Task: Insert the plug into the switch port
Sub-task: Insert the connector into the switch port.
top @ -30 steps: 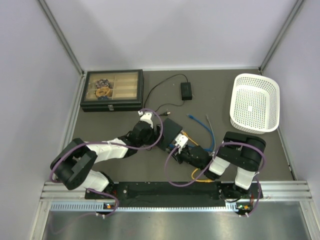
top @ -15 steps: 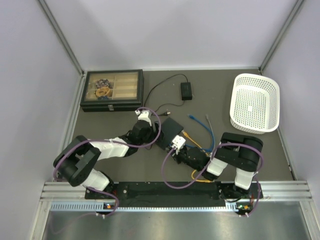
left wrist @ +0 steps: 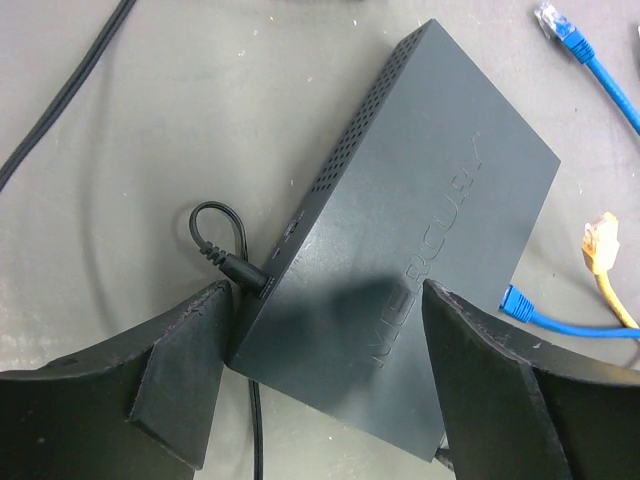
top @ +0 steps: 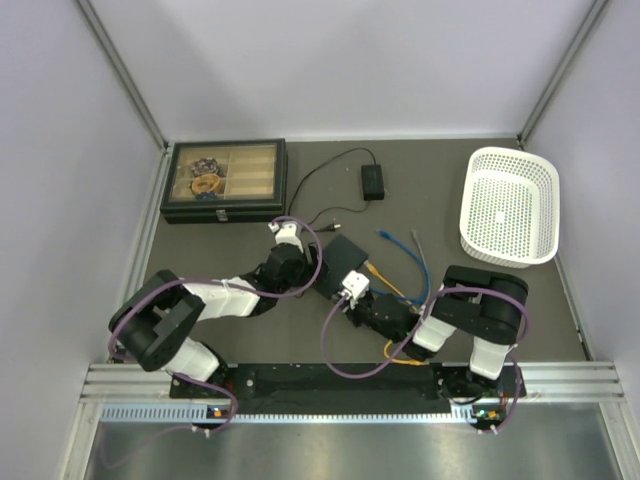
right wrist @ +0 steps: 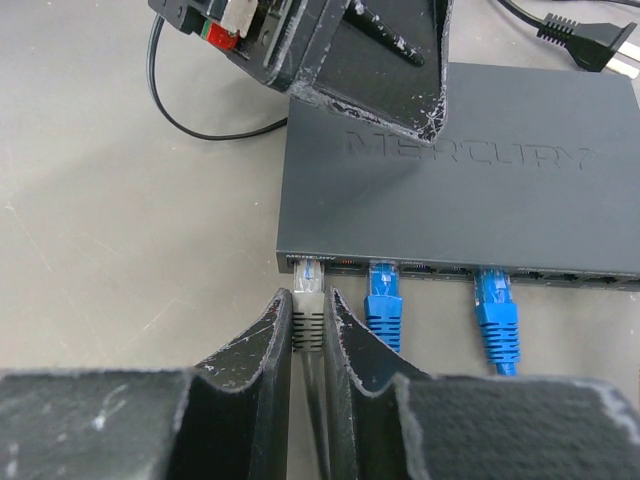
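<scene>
Pinched the pale plug (right wrist: 307, 300) narrowly in the right gripper (right wrist: 310, 335), nose at the mouth of the leftmost switch port (right wrist: 307, 263) on the edge of the grey box (right wrist: 460, 200) beside two blue plugs (right wrist: 383, 300), and straddled that box wide-fingered with the left gripper (left wrist: 328, 300), probably against sliding.
</scene>
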Available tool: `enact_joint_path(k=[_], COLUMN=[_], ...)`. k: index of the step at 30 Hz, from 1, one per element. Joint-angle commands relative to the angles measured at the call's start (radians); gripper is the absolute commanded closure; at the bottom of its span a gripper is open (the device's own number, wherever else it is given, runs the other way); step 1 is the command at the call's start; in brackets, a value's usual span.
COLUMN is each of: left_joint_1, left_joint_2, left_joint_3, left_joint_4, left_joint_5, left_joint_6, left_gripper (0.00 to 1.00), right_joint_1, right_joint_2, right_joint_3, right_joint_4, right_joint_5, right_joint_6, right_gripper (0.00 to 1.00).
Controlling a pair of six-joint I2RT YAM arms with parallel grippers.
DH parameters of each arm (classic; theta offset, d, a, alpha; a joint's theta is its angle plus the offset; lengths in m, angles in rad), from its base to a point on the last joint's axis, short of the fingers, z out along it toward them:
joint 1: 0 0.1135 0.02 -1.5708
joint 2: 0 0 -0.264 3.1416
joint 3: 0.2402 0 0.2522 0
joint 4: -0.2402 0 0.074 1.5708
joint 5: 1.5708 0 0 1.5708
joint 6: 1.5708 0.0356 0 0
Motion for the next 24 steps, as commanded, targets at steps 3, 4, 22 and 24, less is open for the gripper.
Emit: enact_joint_path(k=[3,4,22,24], left_joint_1=[-0.151,-0.168,-0.243,-0.249], left_joint_2=[0.064,0.068,0.034,0.051], left_joint_3=[-0.032,-0.024,-0.03,-0.029], left_joint_4=[0.012,0.008,-0.064,-0.083], left_joint_5=[0.327,0.317,0.267,0.268], left_joint_6=[-0.198,-0.196,-0.127,-0.12], left_gripper=[0.23,0.23,0.24,0.24], right_joint_1=[0.008,0.008,-0.044,-0.054], right_joint_2=[-0.021,-0.026,-0.067,-0.098], right_joint_3=[0.148,0.152,0.195,0.203], right_joint_4=[0.37,0.37,0.221,0.177], right_joint_5=[0.017,0.017,-0.116,-0.132], right_joint_6=[-0.03,-0.032,-0.003,-0.016], right_gripper=[1.0,1.0,1.0,1.0])
